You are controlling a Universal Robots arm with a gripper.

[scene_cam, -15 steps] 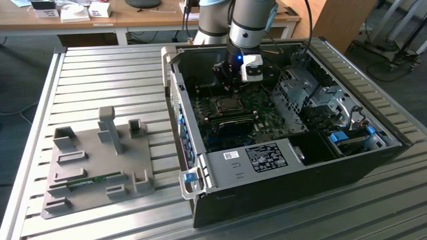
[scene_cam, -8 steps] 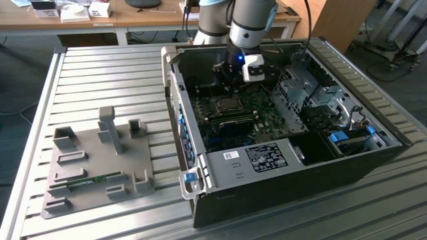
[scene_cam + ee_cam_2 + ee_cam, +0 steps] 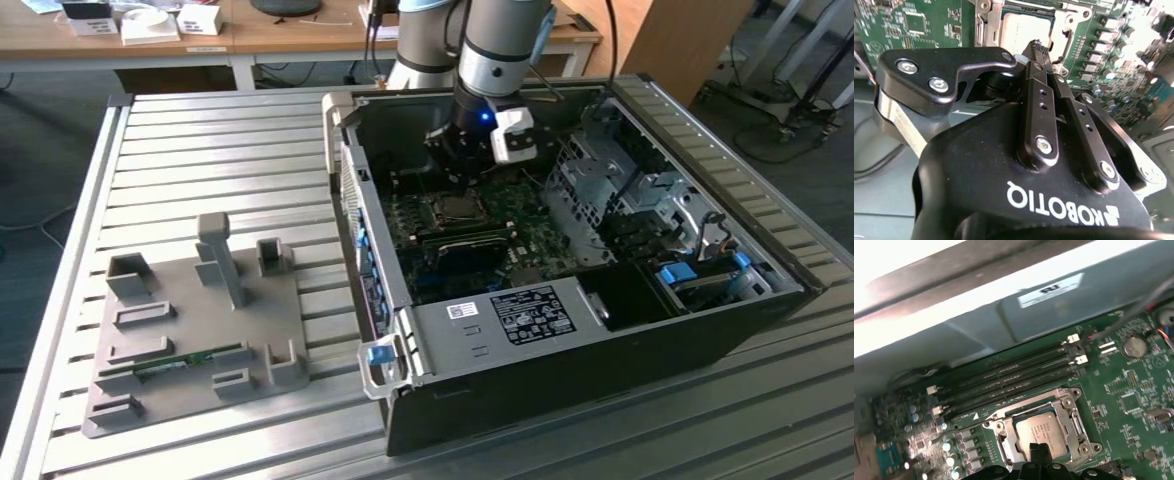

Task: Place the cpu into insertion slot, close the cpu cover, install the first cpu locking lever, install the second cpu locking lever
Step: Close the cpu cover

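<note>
The cpu (image 3: 1043,432) lies flat in the insertion slot (image 3: 1004,442) on the green motherboard, its silver-grey top showing. The cpu cover (image 3: 1066,401) lies down around it as a silvery frame. My gripper (image 3: 1037,452) hangs just above the cpu's near edge, shut, with nothing visible between its black fingertips. In the second wrist view the gripper (image 3: 1037,47) points at the same cpu (image 3: 1024,27) and frame (image 3: 1068,22). In the exterior view the gripper (image 3: 461,185) reaches down into the open computer case over the socket (image 3: 461,208). The locking levers are too hard to make out.
Long black memory slots (image 3: 1009,380) run beside the socket, with the case wall (image 3: 1004,315) behind them. A coin battery (image 3: 1135,346) sits on the board. The case holds a metal drive cage (image 3: 627,190) and a white-labelled silvery grey box (image 3: 514,315). A grey fixture plate (image 3: 200,320) lies on the slatted table.
</note>
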